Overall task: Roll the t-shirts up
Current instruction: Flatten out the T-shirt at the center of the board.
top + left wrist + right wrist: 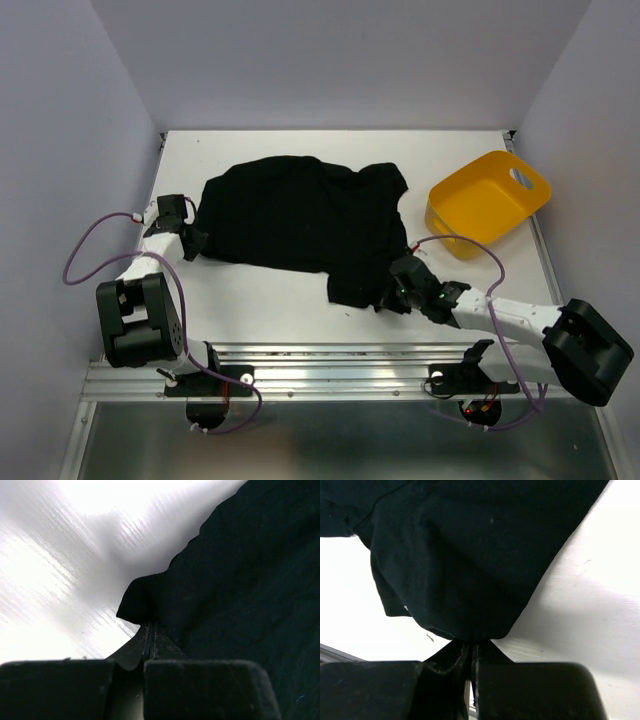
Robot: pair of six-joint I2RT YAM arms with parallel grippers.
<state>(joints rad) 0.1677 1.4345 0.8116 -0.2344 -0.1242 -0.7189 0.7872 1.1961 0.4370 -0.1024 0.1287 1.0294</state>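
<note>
A black t-shirt (300, 225) lies spread across the middle of the table (260, 300). The left gripper (192, 240), at nine o'clock, and right gripper (393, 292), at five o'clock, each pinch its edge, likely to straighten it for rolling.

There is one black t-shirt (300, 220), one white table (270, 300) and one yellow tub (487, 200), with one slot handle (522, 178) showing in the tub's wall. There are two robot arms, the left arm (140, 310) and the right arm (520, 320). They carry two grippers, the left gripper (192, 243) and the right gripper (395, 290), with two fingers (60, 690) on the left one and two fingers (370, 690) on the right one. There are two purple cables, the left cable (68, 268) and the right cable (455, 238).
</note>
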